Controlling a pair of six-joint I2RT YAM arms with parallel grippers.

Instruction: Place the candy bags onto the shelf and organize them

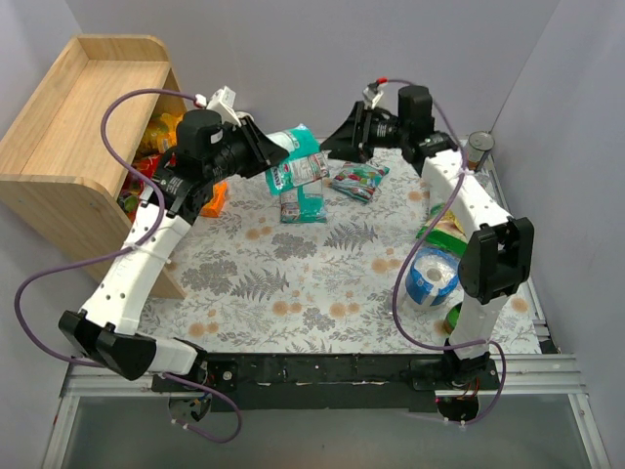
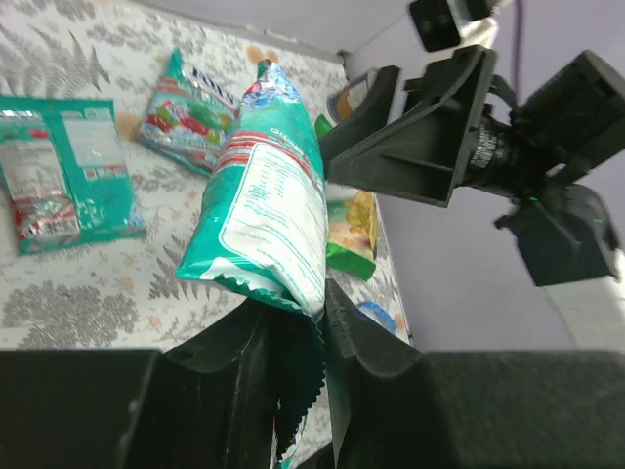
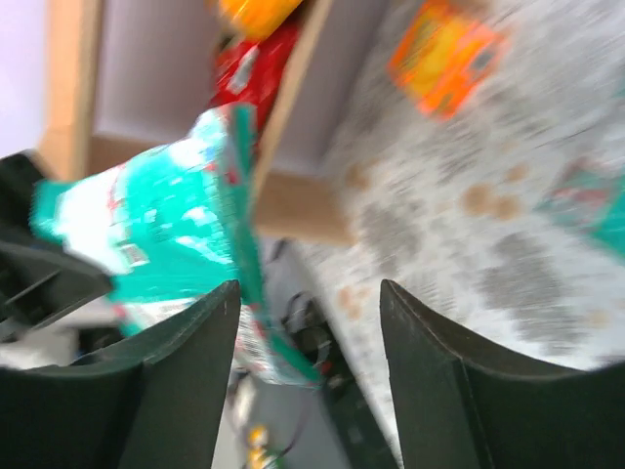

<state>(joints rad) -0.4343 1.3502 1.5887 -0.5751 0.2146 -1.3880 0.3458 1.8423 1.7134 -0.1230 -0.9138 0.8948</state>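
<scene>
My left gripper (image 1: 262, 154) is shut on the bottom edge of a teal candy bag (image 1: 298, 156) and holds it in the air above the table's far middle. The wrist view shows its jaws (image 2: 298, 332) pinching the crimped seam of that bag (image 2: 269, 195). My right gripper (image 1: 337, 137) is open and empty just right of the bag, facing it. Its blurred wrist view (image 3: 308, 322) shows the bag (image 3: 166, 234) beyond the left finger. A second teal bag (image 1: 304, 200) and a bag printed with red sweets (image 1: 359, 179) lie on the table. An orange bag (image 1: 213, 198) lies by the wooden shelf (image 1: 78, 147), which holds orange-yellow (image 1: 166, 127) and red (image 1: 146, 166) bags.
A blue-and-white roll (image 1: 431, 276), a green-and-white snack bag (image 1: 441, 230) and a tin can (image 1: 479, 147) stand along the right edge. Grey walls close in on the left, back and right. The patterned cloth (image 1: 293, 283) covers the table.
</scene>
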